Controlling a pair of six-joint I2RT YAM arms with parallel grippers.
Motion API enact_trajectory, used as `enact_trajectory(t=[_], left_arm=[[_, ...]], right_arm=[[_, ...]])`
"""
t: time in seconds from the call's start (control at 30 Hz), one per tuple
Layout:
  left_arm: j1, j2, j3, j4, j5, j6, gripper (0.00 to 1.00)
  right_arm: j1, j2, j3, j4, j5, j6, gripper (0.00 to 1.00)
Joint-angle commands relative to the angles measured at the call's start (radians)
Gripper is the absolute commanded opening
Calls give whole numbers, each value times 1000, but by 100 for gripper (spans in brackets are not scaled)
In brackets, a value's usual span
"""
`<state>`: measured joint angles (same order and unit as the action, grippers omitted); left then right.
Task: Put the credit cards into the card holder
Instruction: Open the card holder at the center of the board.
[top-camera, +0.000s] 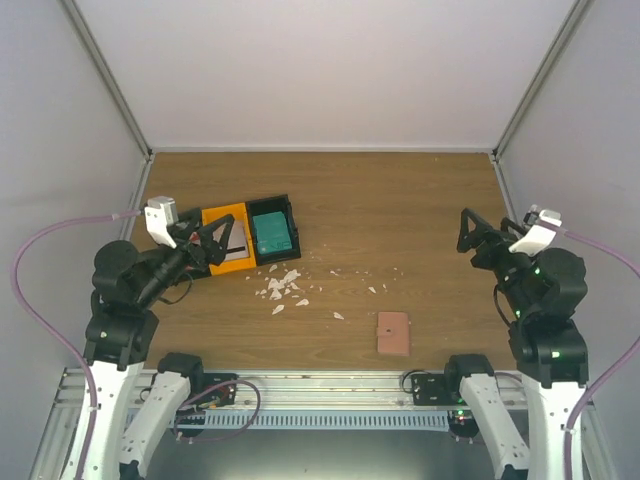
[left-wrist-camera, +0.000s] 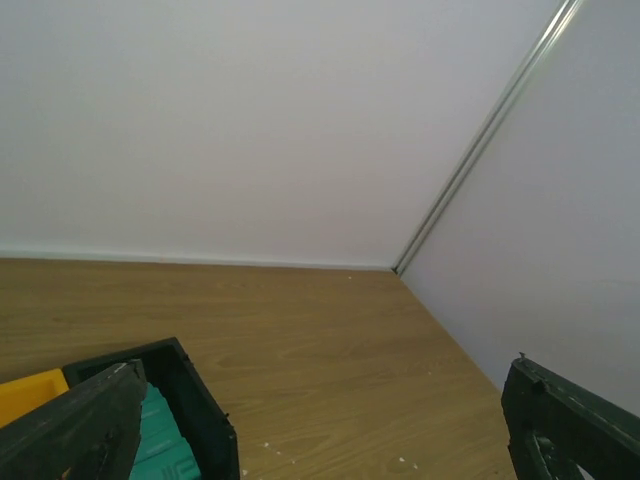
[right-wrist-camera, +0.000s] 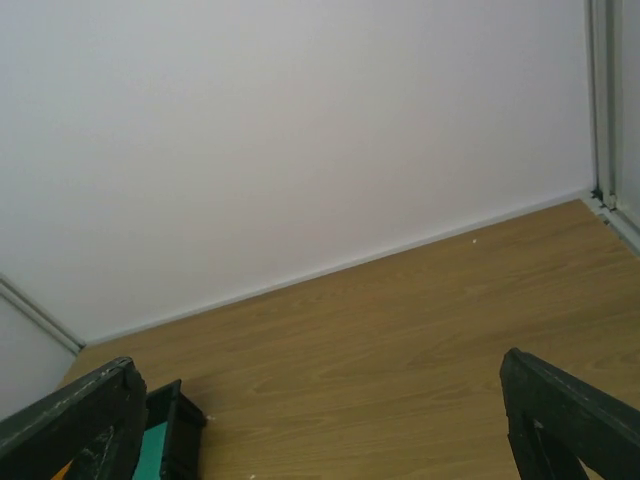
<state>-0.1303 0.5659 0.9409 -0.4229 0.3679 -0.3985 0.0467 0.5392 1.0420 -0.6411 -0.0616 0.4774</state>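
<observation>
Both grippers are spread wide with nothing in them. The left gripper (top-camera: 222, 238) hangs over the orange half of the tray (top-camera: 222, 213), and the right gripper (top-camera: 466, 230) sits out by the right wall. The card holder (top-camera: 393, 333) lies shut near the table's front edge, right of the paper scraps (top-camera: 283, 287). There's a teal thing (top-camera: 272, 232) in the tray's black half, can't tell if it's cards.

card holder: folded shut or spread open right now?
Folded shut, by the look of it: the card holder lies flat as one plain salmon rectangle in the top view, with no inner lining or pockets showing.
</observation>
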Motion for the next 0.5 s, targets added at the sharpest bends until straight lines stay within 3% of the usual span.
enact_trajectory(t=[0.0, 0.23, 0.47], left_arm=[[37, 1, -35, 97, 93, -50, 97], [59, 14, -172, 278, 335, -158, 99], [30, 27, -403, 520, 470, -297, 99]], right_arm=[[-64, -17, -42, 21, -177, 55, 97], [-108, -6, -233, 84, -393, 73, 97], [-96, -2, -529, 203, -375, 116, 91]])
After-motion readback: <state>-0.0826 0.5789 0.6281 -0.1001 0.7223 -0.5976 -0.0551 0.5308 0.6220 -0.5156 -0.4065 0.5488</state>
